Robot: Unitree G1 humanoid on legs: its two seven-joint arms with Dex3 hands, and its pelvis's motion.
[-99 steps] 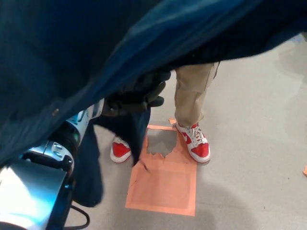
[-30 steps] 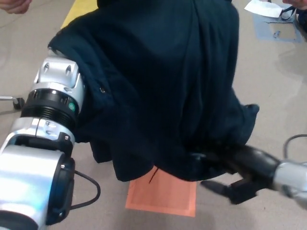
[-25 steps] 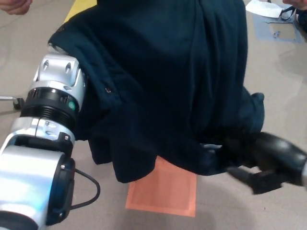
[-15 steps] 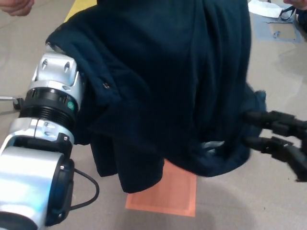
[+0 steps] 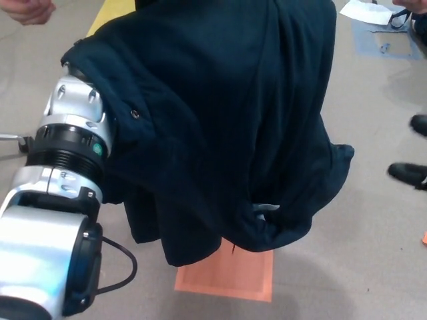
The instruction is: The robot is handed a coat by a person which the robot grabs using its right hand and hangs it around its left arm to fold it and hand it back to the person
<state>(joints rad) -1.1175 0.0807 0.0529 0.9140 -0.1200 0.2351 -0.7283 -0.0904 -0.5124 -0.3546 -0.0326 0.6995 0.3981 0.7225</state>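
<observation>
Head view: dark coat (image 5: 220,113) hangs over left arm (image 5: 67,153); right hand off it at right edge; left hand hidden, cannot tell grip.

**Right hand released the coat and moved to the right edge**

A second earlier the right hand was under the lower right hem of the coat (image 5: 227,120), closed on the cloth. Half a second earlier it had pulled off toward the right edge with its fingers spread, and then it moved farther out. The freed hem fell slack and bunched just above the orange floor patch (image 5: 233,279). Two dark fingertips of the right hand still show at the right edge. The left hand and the red-shoed legs, visible three seconds earlier, were hidden once the coat draped over the left arm (image 5: 67,153).
</observation>
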